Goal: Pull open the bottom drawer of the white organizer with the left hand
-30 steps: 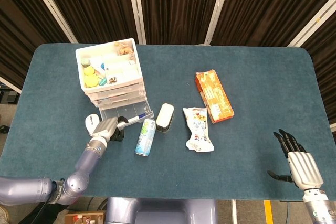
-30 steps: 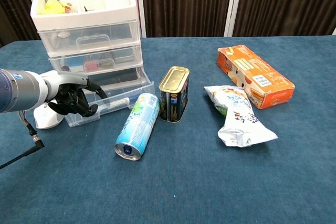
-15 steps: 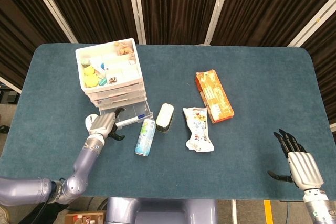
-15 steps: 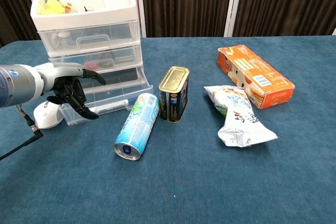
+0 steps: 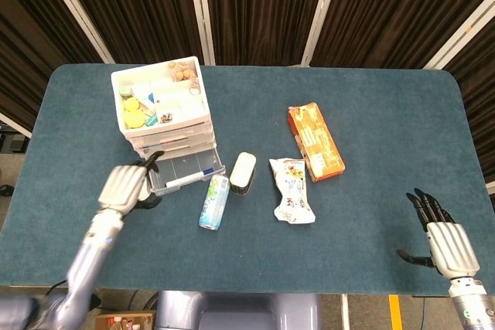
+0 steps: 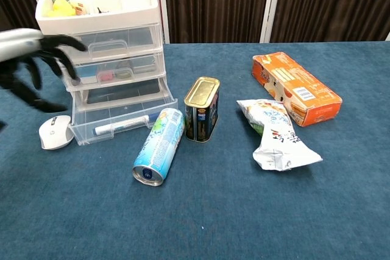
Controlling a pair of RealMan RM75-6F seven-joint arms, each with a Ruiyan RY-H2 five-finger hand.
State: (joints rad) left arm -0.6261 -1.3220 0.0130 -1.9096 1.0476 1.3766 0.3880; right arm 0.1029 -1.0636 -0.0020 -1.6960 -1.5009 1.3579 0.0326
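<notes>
Head view looks down on the blue table [image 5: 371, 113], where the white organizer [image 5: 161, 107] stands near the far left corner. Its bottom drawer [image 5: 184, 172] is slid out toward the near edge, with a marker pen [image 5: 188, 178] lying along its front inside the clear walls. The left hand [image 5: 124, 188] hovers just to the left of the drawer front, fingers spread and holding nothing, apart from the drawer (its image in the chest view is motion-blurred, dark fingers [image 6: 61, 59] fanned out in front of the organizer's upper drawers). A white computer mouse [image 6: 53, 131] sits on the cloth just beside the drawer's left corner. To the right of the drawer lies a blue-and-white can [image 6: 159, 145] on its side, and next to it a gold-topped tin [image 6: 201, 109] stands upright. Further right are a crumpled snack bag [image 6: 275, 134] and an orange box [image 6: 295, 87], near each other. The right hand [image 5: 442, 242] stays low at the near right corner, fingers straight and apart, empty.
</notes>
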